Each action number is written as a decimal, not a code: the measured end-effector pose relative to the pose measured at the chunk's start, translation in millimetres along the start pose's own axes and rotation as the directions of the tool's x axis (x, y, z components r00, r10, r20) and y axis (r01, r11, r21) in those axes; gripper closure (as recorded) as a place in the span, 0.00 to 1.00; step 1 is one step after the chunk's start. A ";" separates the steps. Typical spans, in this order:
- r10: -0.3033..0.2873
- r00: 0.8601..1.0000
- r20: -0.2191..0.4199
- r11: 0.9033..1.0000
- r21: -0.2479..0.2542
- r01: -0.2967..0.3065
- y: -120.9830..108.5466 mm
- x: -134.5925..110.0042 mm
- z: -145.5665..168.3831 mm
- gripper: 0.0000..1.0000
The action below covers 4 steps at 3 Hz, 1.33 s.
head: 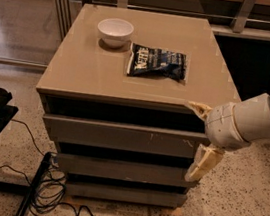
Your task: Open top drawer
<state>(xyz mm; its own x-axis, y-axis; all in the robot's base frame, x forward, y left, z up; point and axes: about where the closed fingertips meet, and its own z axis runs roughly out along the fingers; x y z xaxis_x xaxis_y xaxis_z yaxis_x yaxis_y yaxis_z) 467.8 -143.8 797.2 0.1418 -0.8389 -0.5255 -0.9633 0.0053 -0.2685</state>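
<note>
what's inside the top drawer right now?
Only a dark gap shows above the top drawer; its interior is hidden. The gripper is at its right end, jaws open.

Colours by the drawers
Cream claw [190,141] at the right end of the wide grey-brown top drawer [120,136]; round white bowl [115,30], dark blue snack bag [157,63], flat tan tabletop [87,72].

Quick count: one table [87,72] with three drawer fronts stacked under it, so one top drawer [120,136] plus two shorter drawers [120,170] below. On the table there's one white bowl [115,30] toward the back left corner and one dark chip bag [157,63] near the middle. One gripper [189,141], two fingers [202,163] spread apart, at the table's front right corner. One tangle of black cables [54,194] on the floor.
</note>
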 end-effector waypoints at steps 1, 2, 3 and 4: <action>-0.021 1.000 0.009 1.000 0.002 0.021 1.9 7.5 18.5 0.00; -0.015 1.000 -0.012 1.000 -0.003 0.014 8.4 19.8 38.5 0.00; -0.019 0.999 -0.030 1.000 0.000 0.019 8.0 26.6 56.4 0.00; -0.026 0.998 -0.055 1.000 0.010 0.027 -1.6 31.2 70.6 0.00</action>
<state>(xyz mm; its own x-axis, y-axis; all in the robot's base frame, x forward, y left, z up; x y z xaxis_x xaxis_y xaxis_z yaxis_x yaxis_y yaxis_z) 489.8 -131.5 724.2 0.1545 -0.8674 -0.4730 -0.9567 -0.0118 -0.2908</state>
